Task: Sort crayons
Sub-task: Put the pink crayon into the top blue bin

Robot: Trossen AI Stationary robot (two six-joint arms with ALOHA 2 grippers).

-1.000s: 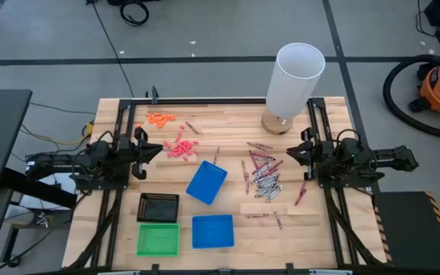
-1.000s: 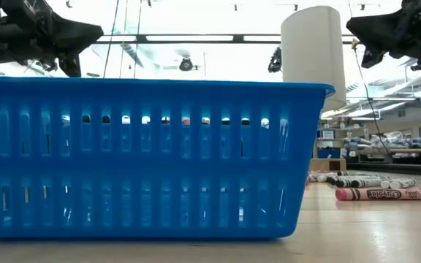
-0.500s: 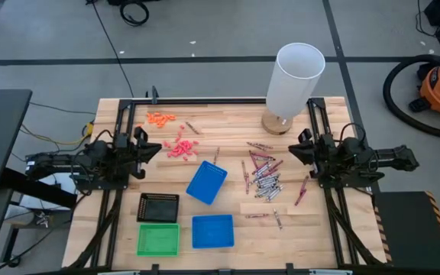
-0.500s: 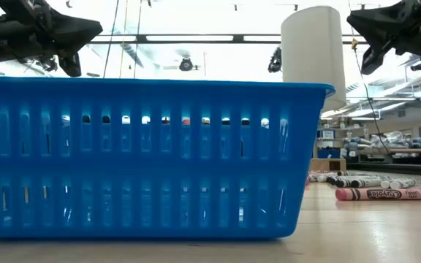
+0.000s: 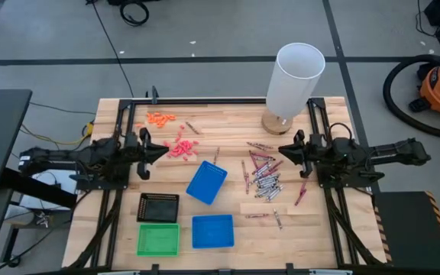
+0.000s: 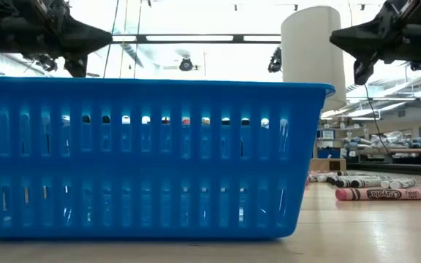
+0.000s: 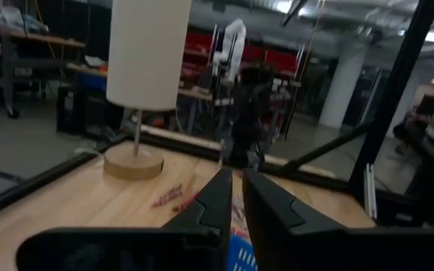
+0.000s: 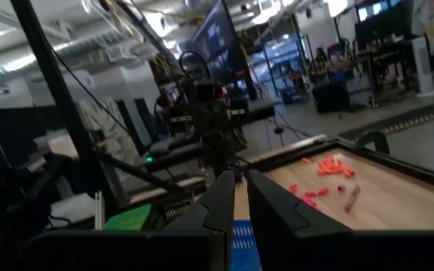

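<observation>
1. Wooden table under me, with grey floor around it and a white lamp standing at its far edge.
2. I see the crayons scattered on the right half, red and silver mixed, a few strays nearer the front edge.
3. My left gripper hangs above the pink bits, fingers nearly together, holding nothing.
4. My right gripper hovers over the far end of the crayons, fingers almost closed and empty.
5. Blue trays, a green tray and a black tray sit left of the pile.
</observation>
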